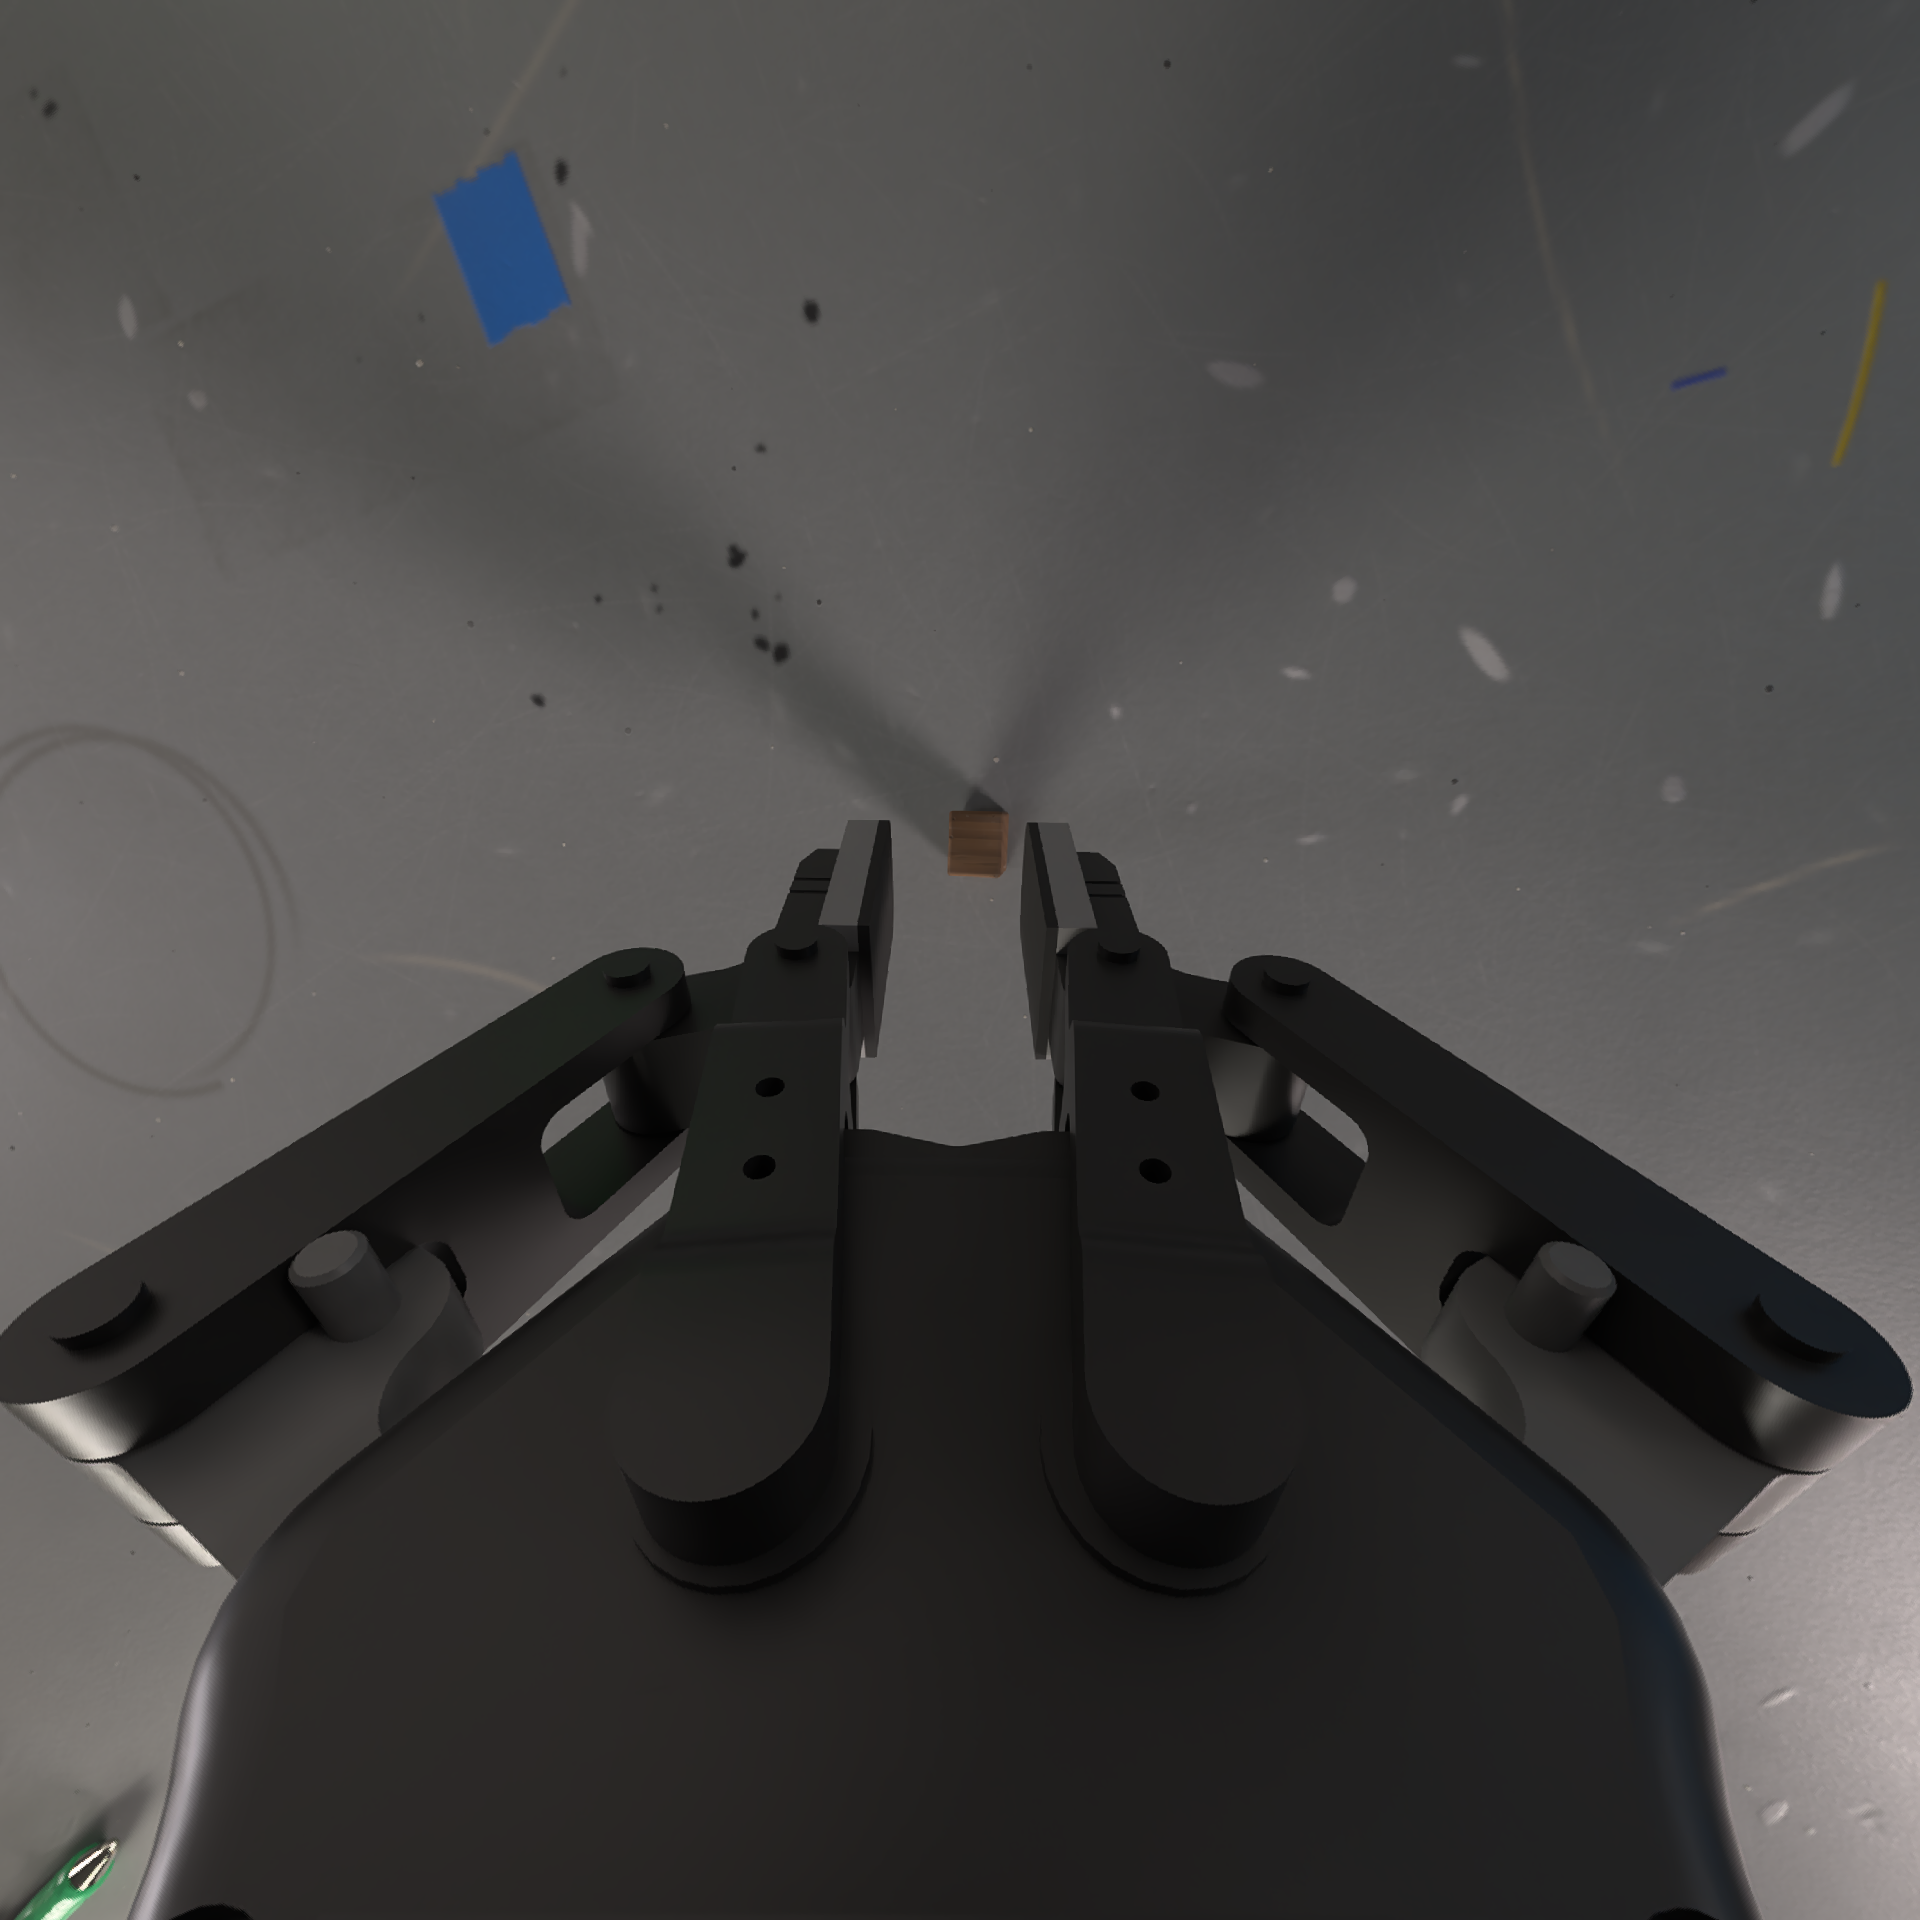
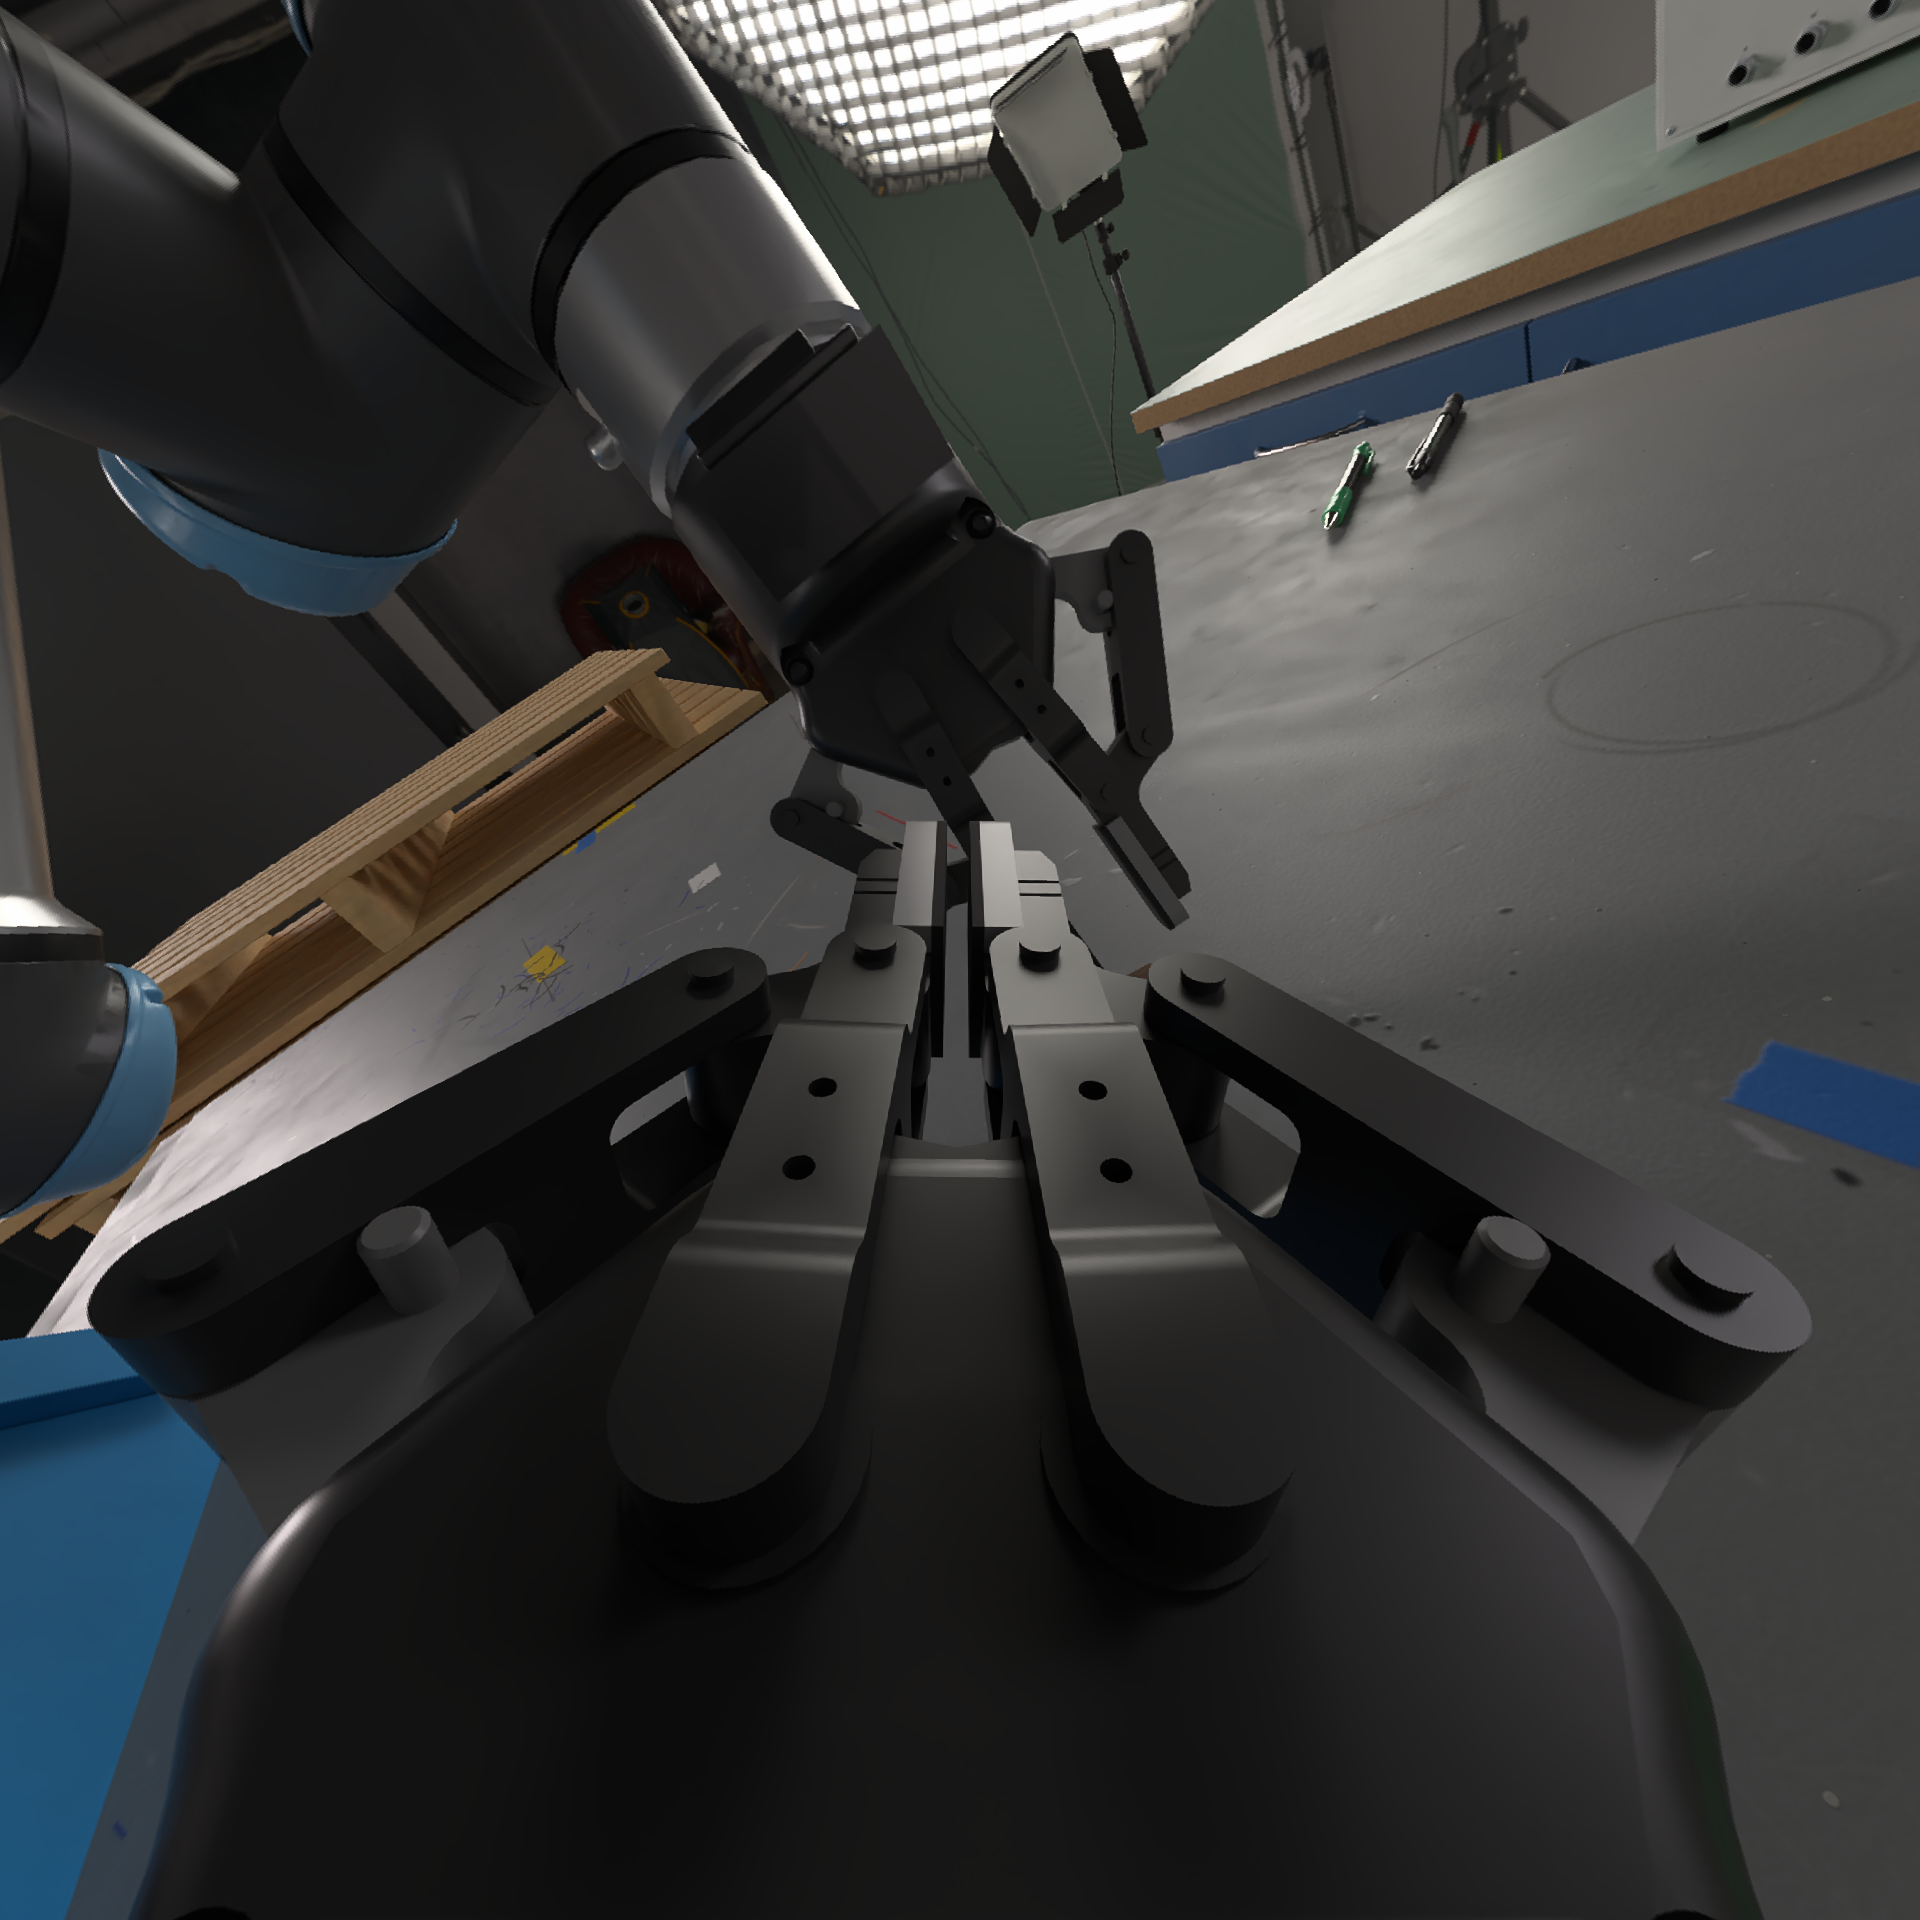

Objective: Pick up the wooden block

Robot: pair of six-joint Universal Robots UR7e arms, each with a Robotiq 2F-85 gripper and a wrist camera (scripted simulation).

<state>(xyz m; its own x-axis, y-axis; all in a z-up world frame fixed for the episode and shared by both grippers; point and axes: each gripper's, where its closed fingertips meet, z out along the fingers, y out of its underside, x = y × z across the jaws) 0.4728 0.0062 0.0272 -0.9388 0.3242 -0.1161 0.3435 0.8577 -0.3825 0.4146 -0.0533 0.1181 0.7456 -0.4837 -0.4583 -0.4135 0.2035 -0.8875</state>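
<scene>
The wooden block (image 1: 977,844) is a small brown cube standing on the grey table (image 1: 1351,520). In the left wrist view my left gripper (image 1: 958,836) points down at it, open. The block shows in the gap between the two fingertips, lower than them and apart from both pads. In the right wrist view my right gripper (image 2: 958,836) is shut and empty, held above the table. The left arm (image 2: 623,312) reaches in front of it, with one of its fingers (image 2: 1148,873) showing. The block is hidden in this view.
A piece of blue tape (image 1: 504,249) and a yellow mark (image 1: 1860,374) are on the table. A green pen (image 2: 1349,485) and a black pen (image 2: 1436,436) lie far off. A wooden pallet (image 2: 416,831) sits at the table's edge, a bench (image 2: 1558,239) behind.
</scene>
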